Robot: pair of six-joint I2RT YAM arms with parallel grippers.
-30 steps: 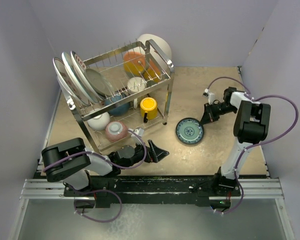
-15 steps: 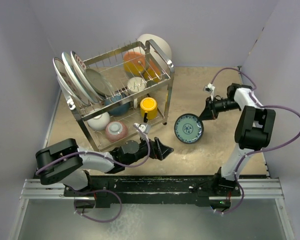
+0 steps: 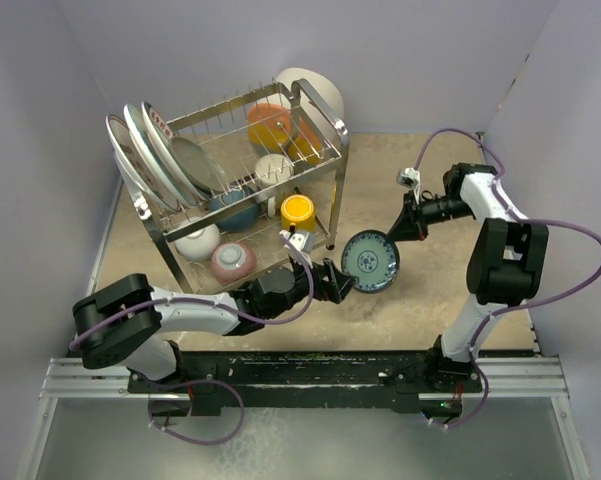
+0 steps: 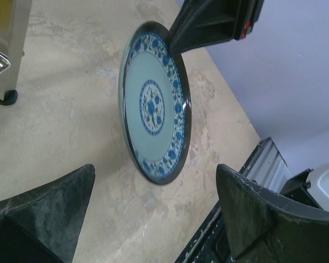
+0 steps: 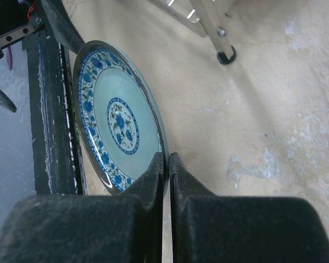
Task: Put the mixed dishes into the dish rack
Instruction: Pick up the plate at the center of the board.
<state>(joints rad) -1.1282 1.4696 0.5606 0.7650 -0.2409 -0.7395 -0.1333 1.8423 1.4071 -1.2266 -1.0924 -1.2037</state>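
A teal plate with a blue flower rim (image 3: 370,262) hangs tilted on edge above the table, just right of the dish rack (image 3: 325,105). My right gripper (image 3: 395,232) is shut on its upper right rim; the right wrist view shows both fingers pinching the plate's (image 5: 120,126) edge at the right gripper (image 5: 165,159). My left gripper (image 3: 342,283) is open, right beside the plate's left edge. In the left wrist view the plate (image 4: 153,104) faces the left gripper (image 4: 154,171), whose wide fingers touch nothing. The rack holds plates (image 3: 145,150), a white bowl (image 3: 198,240) and a yellow cup (image 3: 298,212).
Orange dishes (image 3: 270,125) sit on the rack's top tier and a large white plate (image 3: 305,85) stands behind it. A rack leg (image 4: 8,49) is left of the plate, also seen as the rack leg (image 5: 219,33). Walls close in on three sides.
The right gripper has lifted the teal plate off the table, tipped it on edge and carried it left. The left arm has reached right until its open gripper is beside the plate.
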